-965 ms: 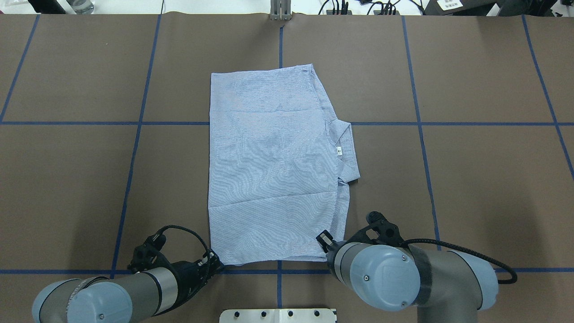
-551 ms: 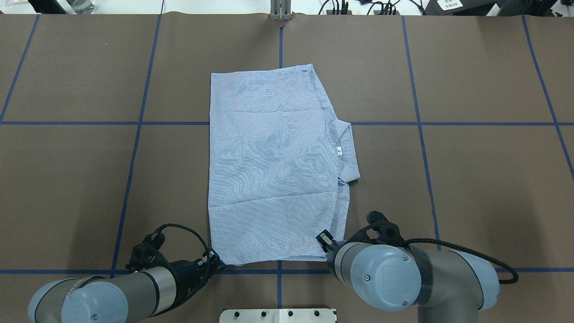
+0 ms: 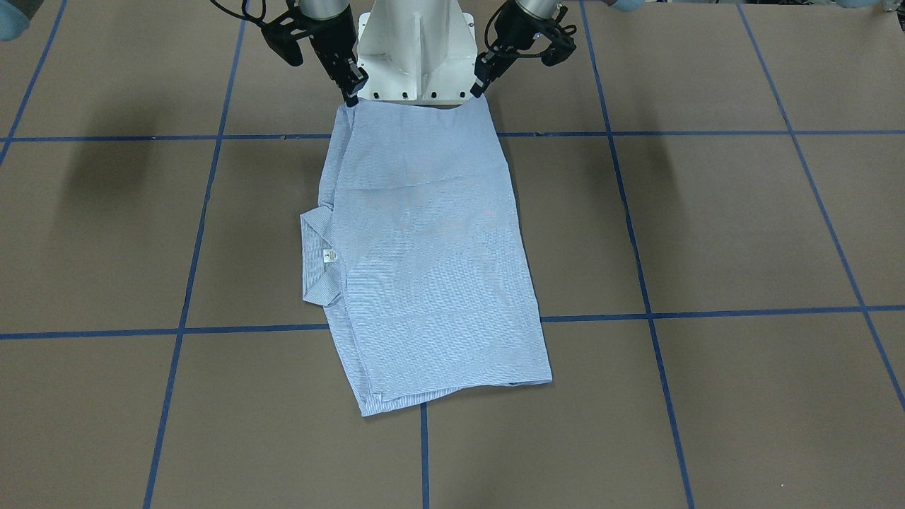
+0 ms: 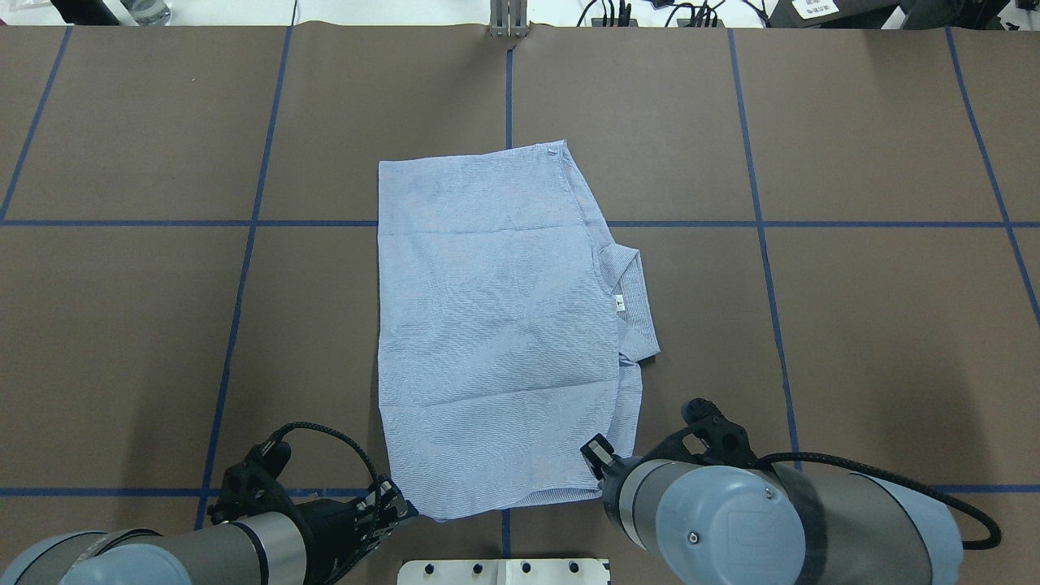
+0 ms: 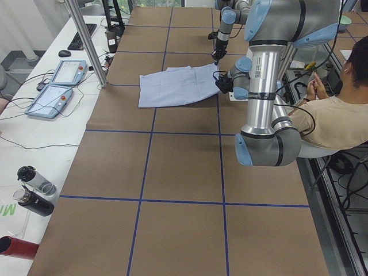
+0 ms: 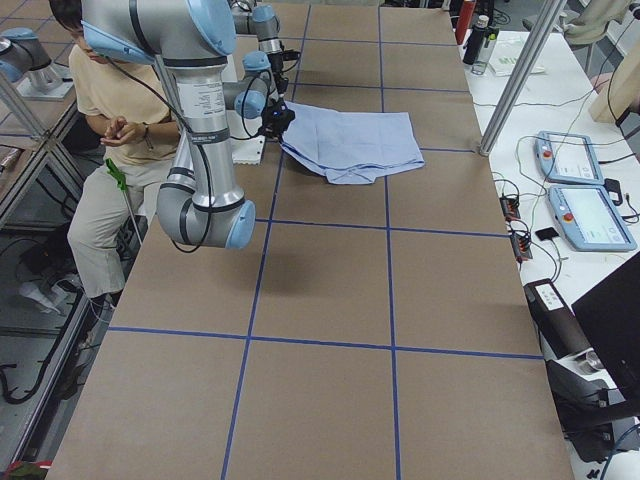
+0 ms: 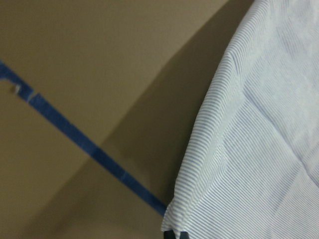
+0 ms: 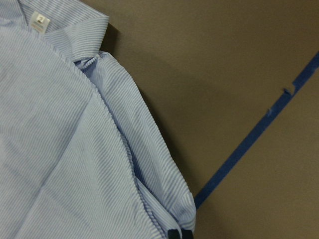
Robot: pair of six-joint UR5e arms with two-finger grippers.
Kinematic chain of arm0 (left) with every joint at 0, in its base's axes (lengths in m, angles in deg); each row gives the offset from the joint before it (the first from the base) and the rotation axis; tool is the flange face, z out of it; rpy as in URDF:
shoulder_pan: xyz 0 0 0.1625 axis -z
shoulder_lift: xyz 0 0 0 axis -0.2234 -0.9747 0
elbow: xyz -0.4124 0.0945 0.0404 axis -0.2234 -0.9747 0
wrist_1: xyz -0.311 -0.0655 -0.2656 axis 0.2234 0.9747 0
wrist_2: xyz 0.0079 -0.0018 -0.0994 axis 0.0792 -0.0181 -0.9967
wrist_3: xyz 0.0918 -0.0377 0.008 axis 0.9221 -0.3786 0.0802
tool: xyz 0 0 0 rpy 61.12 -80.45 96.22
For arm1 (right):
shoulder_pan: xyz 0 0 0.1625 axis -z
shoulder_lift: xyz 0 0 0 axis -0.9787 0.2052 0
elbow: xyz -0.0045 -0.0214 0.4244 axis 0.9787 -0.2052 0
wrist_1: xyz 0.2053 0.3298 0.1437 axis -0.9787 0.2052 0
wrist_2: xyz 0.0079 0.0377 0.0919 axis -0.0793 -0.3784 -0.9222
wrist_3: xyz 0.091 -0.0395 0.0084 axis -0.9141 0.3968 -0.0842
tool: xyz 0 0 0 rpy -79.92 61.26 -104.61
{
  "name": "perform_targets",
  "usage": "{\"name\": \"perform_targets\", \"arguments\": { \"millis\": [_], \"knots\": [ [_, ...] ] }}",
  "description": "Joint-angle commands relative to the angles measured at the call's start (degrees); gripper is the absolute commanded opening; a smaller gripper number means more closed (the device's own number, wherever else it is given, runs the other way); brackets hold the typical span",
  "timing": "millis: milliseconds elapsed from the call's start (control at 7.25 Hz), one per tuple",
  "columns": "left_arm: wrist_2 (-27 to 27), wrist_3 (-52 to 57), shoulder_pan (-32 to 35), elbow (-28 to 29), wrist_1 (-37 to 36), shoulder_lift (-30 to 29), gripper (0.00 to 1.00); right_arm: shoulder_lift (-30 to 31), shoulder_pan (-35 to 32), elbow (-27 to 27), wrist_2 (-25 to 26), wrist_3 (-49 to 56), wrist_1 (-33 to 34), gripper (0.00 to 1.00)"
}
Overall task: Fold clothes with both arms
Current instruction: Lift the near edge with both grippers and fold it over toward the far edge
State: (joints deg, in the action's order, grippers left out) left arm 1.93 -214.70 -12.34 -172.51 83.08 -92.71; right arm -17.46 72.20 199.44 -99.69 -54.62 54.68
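The small white neck label (image 8: 40,20) of the shirt (image 8: 60,149) bears one dark figure that looks like a 2 in the right wrist view; elsewhere it is only a speck. A sticker (image 5: 257,73) on the left arm (image 5: 261,106) and another sticker (image 6: 208,99) on the right arm (image 6: 198,160) carry dark print too small to read. A white card (image 4: 815,8) beyond the worktop's far edge shows unreadable lines. Green lettering (image 5: 7,210) on the white side table (image 5: 34,132) is cut off, perhaps an M.
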Motion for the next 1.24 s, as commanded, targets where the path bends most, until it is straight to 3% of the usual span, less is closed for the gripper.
{"name": "perform_targets", "arguments": {
  "millis": [0, 138, 414, 551, 827, 1103],
  "knots": [
    [-0.4, -0.2, 0.4, -7.7, -4.3, 0.3, 0.00, -0.6, -1.6, 6.2, -0.9, -0.8, 5.6, 0.00],
    [-2.4, 0.7, 2.2, -9.4, -5.6, -0.3, 0.00, -0.9, -3.7, 5.9, -2.3, -0.4, 5.8, 0.00],
    [-12.8, 7.8, 15.8, -7.4, -6.2, -4.2, 0.00, -4.7, -12.2, 1.0, -6.4, 6.2, 5.2, 0.00],
    [-14.3, 10.0, 20.0, -3.4, -6.2, -5.8, 0.00, -7.2, -17.0, -2.6, -10.6, 8.1, 5.1, 0.00],
    [-14.6, 11.8, 24.8, 3.6, -6.3, -10.9, 0.00, -10.6, -22.4, -6.8, -13.0, 11.3, 5.0, 0.00],
    [-18.9, 14.6, 32.5, 11.1, -6.2, -15.4, 0.00, -18.0, -29.3, -19.0, -16.1, 17.1, 1.9, 0.00]
  ]
}}
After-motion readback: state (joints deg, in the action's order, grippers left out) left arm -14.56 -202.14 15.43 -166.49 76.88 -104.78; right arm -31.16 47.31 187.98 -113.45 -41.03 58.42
